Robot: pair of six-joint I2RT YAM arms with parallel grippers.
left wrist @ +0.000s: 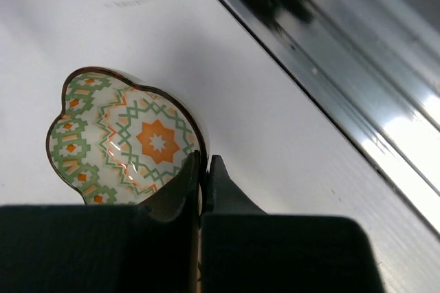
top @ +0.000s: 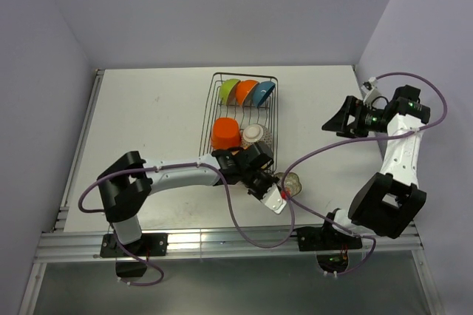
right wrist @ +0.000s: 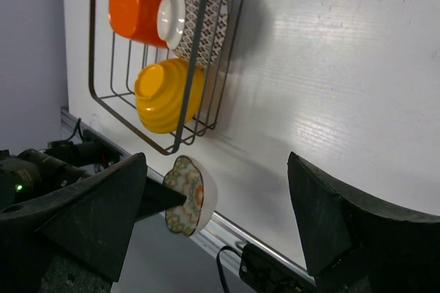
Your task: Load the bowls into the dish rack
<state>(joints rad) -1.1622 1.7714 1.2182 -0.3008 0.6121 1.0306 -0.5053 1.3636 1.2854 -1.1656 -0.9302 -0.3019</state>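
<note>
The dish rack (top: 244, 75) stands at the middle of the table and also shows in the right wrist view (right wrist: 91, 45). It holds several bowls: lime (top: 229, 91), orange (top: 246, 92) and blue (top: 263, 93) at the back, then a red-orange one (top: 225, 134) and a patterned one (top: 256, 135). A yellow bowl (right wrist: 165, 93) sits at its near end. My left gripper (top: 284, 193) (left wrist: 204, 162) is shut on the rim of the scalloped floral bowl (left wrist: 117, 135) (top: 293, 182) (right wrist: 189, 195), held roughly upright near the table's front edge. My right gripper (top: 338, 121) (right wrist: 216, 159) is open and empty, raised at the right.
A metal rail (left wrist: 344, 87) runs along the table's front edge (top: 222, 239), close to the held bowl. A purple cable (top: 244, 230) loops over the front of the table. Walls close in the left, back and right sides.
</note>
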